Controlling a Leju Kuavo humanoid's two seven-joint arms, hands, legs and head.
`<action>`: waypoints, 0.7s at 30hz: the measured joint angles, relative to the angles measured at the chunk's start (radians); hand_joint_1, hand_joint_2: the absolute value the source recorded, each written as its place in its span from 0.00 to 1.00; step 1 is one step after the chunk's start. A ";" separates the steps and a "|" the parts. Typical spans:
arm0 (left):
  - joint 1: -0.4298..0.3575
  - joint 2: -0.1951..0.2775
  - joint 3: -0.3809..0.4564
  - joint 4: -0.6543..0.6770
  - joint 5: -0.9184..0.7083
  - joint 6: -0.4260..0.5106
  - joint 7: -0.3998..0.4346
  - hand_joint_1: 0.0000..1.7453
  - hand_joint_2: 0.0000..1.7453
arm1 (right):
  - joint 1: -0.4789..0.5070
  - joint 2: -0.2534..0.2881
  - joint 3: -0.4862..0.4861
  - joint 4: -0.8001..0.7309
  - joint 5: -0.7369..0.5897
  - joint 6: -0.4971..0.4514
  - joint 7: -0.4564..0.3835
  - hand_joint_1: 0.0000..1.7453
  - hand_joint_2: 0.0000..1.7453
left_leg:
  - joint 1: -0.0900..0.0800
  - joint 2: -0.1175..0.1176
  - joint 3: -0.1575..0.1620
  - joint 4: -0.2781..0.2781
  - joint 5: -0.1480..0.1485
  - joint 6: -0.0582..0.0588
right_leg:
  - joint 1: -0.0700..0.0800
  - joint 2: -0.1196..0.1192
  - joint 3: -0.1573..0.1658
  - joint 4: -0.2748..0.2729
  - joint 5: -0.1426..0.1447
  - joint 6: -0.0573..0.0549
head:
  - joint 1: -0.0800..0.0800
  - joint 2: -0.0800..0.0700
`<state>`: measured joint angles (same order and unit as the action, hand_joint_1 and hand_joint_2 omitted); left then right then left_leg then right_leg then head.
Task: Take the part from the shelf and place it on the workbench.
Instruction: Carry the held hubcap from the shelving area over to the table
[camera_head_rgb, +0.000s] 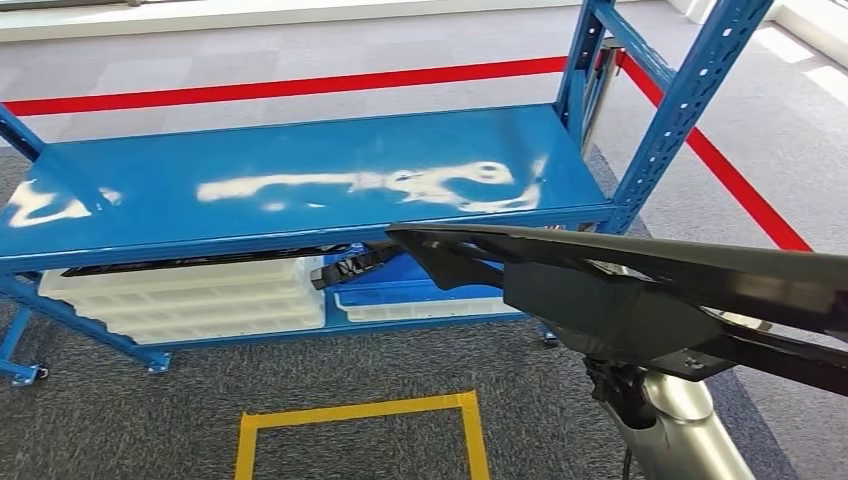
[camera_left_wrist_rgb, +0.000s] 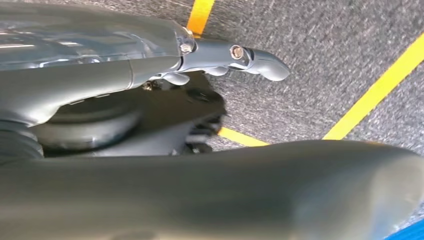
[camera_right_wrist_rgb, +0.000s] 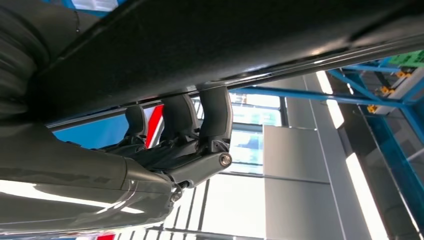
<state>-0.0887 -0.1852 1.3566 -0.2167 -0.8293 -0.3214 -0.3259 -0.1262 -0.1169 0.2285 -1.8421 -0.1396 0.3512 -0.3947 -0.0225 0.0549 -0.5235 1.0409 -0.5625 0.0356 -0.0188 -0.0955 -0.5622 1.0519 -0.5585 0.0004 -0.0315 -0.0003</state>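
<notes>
Carpet (camera_left_wrist_rgb: 320, 60) lies under my left hand (camera_left_wrist_rgb: 220, 60), grey with yellow tape lines (camera_left_wrist_rgb: 372, 95) crossing it; that hand hangs with its fingers (camera_left_wrist_rgb: 265, 65) stretched out and apart, gripping nothing. Ahead of me stands the blue shelf (camera_head_rgb: 300, 185), its glossy top board bare, white trays (camera_head_rgb: 190, 300) stacked on the level beneath. The part (camera_head_rgb: 640, 285) — a long black moulded panel — is off the shelf and held out in front of it, above my right arm (camera_head_rgb: 685, 430). My right hand (camera_right_wrist_rgb: 185, 145) sits beneath the panel, fingers (camera_right_wrist_rgb: 215, 115) curled up against its underside — it holds the part from below.
</notes>
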 joint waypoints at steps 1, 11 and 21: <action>0.000 0.001 0.000 0.000 0.000 0.001 0.000 0.00 1.00 | -0.001 0.000 0.000 0.000 0.000 0.001 -0.002 1.00 1.00 | -0.005 0.003 0.003 -0.012 -0.002 0.004 | -0.001 -0.011 0.000 -0.001 0.003 0.005 | 0.000 0.000; 0.003 0.000 0.000 0.000 0.000 0.001 -0.004 0.00 1.00 | -0.002 -0.017 0.006 0.014 0.016 0.007 -0.014 1.00 1.00 | 0.006 -0.089 -0.015 -0.037 0.040 0.016 | -0.004 0.093 -0.078 0.206 -0.085 0.033 | 0.002 0.000; 0.005 0.004 0.000 0.000 0.003 -0.002 -0.006 0.00 1.00 | -0.009 -0.024 0.028 0.015 0.033 0.023 -0.041 1.00 1.00 | 0.014 -0.101 -0.102 0.090 -0.019 -0.037 | -0.018 0.103 0.002 0.007 -0.007 0.009 | 0.000 0.000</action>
<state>-0.0838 -0.1815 1.3569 -0.2167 -0.8266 -0.3231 -0.3324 -0.1350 -0.1405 0.2568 -1.8269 -0.1069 0.3739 -0.4362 -0.0087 -0.0465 -0.6256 1.1307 -0.5813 -0.0011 -0.0367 0.0071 -0.5600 1.0585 -0.5653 0.0098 -0.0319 -0.0004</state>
